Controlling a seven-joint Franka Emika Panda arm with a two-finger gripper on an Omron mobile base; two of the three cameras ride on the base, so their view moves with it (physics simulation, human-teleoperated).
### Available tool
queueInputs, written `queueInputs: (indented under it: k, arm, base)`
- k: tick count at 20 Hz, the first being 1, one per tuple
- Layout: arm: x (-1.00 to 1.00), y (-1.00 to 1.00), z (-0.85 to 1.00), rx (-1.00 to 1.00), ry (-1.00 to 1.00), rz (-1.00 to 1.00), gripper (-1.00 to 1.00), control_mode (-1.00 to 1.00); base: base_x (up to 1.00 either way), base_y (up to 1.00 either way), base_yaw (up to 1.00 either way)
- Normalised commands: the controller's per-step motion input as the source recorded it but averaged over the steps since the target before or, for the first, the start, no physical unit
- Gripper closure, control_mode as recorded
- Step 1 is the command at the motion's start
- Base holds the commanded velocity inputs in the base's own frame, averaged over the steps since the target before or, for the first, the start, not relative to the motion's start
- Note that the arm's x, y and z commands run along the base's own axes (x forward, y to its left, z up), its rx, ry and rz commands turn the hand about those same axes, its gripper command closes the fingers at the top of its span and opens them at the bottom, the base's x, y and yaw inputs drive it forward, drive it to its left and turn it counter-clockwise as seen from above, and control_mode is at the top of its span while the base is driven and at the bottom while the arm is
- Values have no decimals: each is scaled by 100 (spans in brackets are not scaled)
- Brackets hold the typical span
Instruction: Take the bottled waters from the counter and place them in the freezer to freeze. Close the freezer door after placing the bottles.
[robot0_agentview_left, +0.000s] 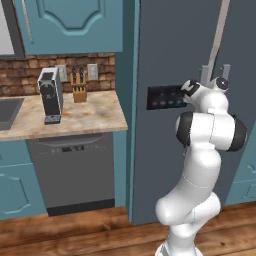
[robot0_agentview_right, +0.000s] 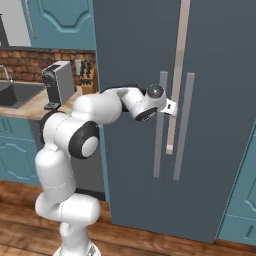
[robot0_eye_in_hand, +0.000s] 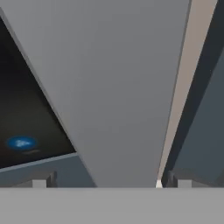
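The freezer (robot0_agentview_right: 135, 45) is a tall slate-grey appliance right of the counter (robot0_agentview_left: 95, 117). Its door (robot0_agentview_left: 165, 150) looks shut and carries a black control panel (robot0_agentview_left: 162, 97) and a grey vertical bar handle (robot0_agentview_right: 159, 135). My gripper (robot0_agentview_right: 171, 106) is up against that handle at chest height. In the hand view my gripper (robot0_eye_in_hand: 109, 183) is open, a fingertip on either side of the wide grey bar (robot0_eye_in_hand: 118, 87), and the panel (robot0_eye_in_hand: 26, 131) lies to its left. The bottled waters are out of view.
A coffee machine (robot0_agentview_left: 50, 95) and a knife block (robot0_agentview_left: 78, 85) stand on the counter above a dark dishwasher (robot0_agentview_left: 75, 170). The sink (robot0_agentview_left: 7, 112) is at far left. A second handle (robot0_agentview_right: 181, 130) and a pale beige strip (robot0_agentview_right: 175, 100) lie just right of my hand.
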Motion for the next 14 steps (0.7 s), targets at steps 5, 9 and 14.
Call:
queueInputs:
  k: [5, 9, 14]
  arm:
    - [25, 0, 0, 0, -1, 3, -100, -100]
    - [51, 0, 0, 0, -1, 1, -100, -100]
    - [53, 0, 0, -1, 0, 1, -100, -100]
  base:
    - [0, 0, 0]
    - [0, 0, 0]
    - [0, 0, 0]
